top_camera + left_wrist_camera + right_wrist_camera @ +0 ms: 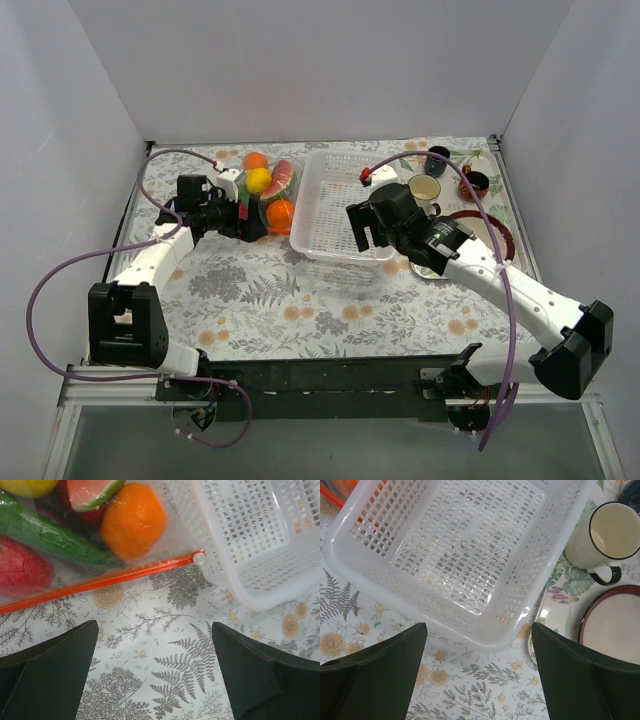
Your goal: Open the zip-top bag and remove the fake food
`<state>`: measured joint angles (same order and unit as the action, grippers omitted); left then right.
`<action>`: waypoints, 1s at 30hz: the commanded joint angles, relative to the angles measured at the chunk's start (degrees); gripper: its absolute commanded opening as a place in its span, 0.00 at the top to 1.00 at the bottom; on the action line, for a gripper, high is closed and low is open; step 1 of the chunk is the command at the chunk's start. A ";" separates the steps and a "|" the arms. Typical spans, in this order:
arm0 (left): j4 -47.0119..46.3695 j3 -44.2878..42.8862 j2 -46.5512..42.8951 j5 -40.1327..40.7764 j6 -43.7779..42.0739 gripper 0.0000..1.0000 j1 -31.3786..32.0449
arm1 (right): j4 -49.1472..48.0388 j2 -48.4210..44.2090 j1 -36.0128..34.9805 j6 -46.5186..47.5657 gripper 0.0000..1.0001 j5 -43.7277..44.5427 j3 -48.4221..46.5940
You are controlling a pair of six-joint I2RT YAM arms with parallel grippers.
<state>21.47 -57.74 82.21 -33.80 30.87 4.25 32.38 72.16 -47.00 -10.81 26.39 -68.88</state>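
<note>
The clear zip-top bag [264, 203] lies at the back left of the table, touching the white basket's left side. In the left wrist view its red-orange zip strip [100, 580] runs diagonally, shut, with a white slider [199, 558] at the right end. Inside is the fake food: an orange ball [133, 520], a green vegetable [50, 537], a red fruit [20, 570], a yellow ball [259, 180] and a watermelon slice [92, 490]. My left gripper [154, 627] is open and empty just short of the zip strip. My right gripper [479, 627] is open and empty at the basket's near right corner.
The white perforated basket [312, 246] stands in the middle, empty; it also shows in the right wrist view [470, 639]. Right of it are a cream mug [607, 535], a red-rimmed plate [615, 630], a dark blue mug [437, 158] and a brown cup [474, 183].
</note>
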 commanded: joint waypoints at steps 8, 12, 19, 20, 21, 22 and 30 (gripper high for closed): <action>-16.01 11.23 -4.78 8.66 -12.32 0.02 0.06 | -4.26 7.82 -0.37 -2.37 0.07 -6.61 -5.03; -26.03 17.21 -7.33 12.26 -17.68 0.02 1.10 | -4.96 8.87 -0.46 -3.17 0.07 -8.11 -5.21; -32.88 21.34 -5.66 15.34 -27.87 0.02 3.57 | -4.43 11.07 -0.72 -3.96 0.08 -8.55 -6.96; -33.68 21.87 -5.31 16.04 -28.93 0.02 3.66 | -4.52 11.16 -0.72 -4.04 0.08 -8.64 -7.23; -34.47 22.40 -4.96 16.22 -29.72 0.02 3.83 | -4.61 11.25 -0.81 -4.31 0.08 -8.73 -7.32; -34.92 22.23 -4.35 16.31 -30.25 0.02 3.83 | -4.78 11.33 -0.81 -4.48 0.08 -8.81 -7.32; -37.64 21.35 1.45 16.75 -32.89 0.02 4.54 | -5.31 11.77 -0.98 -5.28 0.09 -8.90 -7.58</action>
<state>-12.53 -35.81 82.04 -17.91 0.78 8.12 29.36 83.79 -47.66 -15.03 17.76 -73.71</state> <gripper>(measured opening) 0.982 0.916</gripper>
